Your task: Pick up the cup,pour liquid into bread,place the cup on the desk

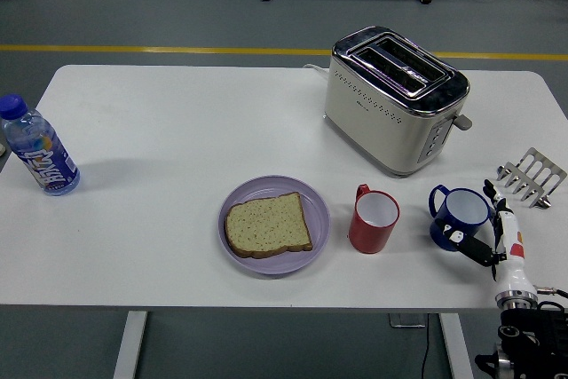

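Blue cup (459,217) stands upright on the white table (177,130), right of the red cup (373,218) and in front of the toaster (395,98). My right hand (495,235) sits just beside it, fingers spread, one fingertip at its wall; I see no grip. Left of the red cup, bread (267,225) lies on the purple plate (315,206).

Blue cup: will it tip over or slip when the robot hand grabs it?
The blue cup looks squat and stands upright, so it probably won't tip easily. Its glossy side may be slippery. The robot hand sits opposite the handle, so expect a side grip.
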